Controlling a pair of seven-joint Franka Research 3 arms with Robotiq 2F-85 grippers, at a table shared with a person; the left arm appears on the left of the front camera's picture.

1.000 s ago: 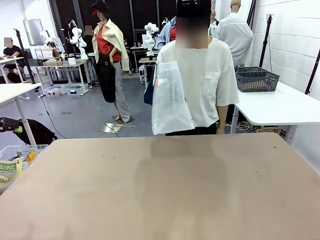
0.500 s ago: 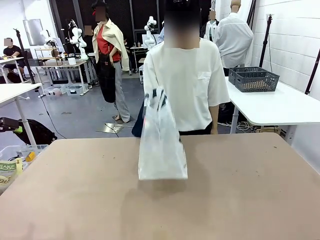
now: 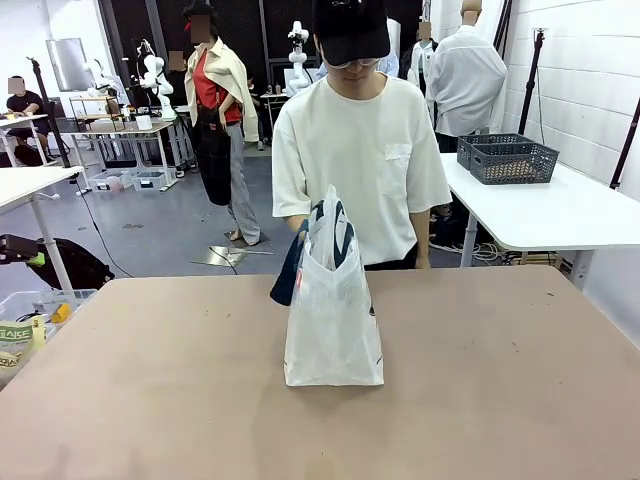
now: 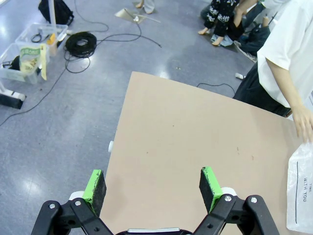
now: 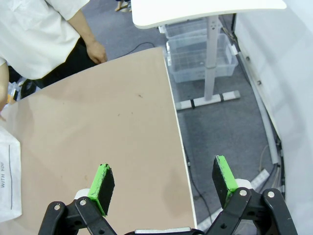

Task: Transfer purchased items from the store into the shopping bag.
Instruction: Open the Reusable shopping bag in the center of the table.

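Jaws of the left gripper [image 4: 152,178] are held wide apart, with nothing between them, over the bare left part of the desk [image 3: 120,380]. Near the middle of the desk the shopping bag [image 3: 333,310] is stood upright, and its top is gripped by the person's hand [image 3: 303,228], beside the dark blue handles [image 3: 290,270]. At the right, the right gripper [image 5: 163,178] is also spread wide and empty, above the desk edge. For a good step, the bag mouth should be opened and steadied before anything is lowered in.

tan table [image 3: 150,400], white shopping bag [image 3: 333,320] standing upright at its middle
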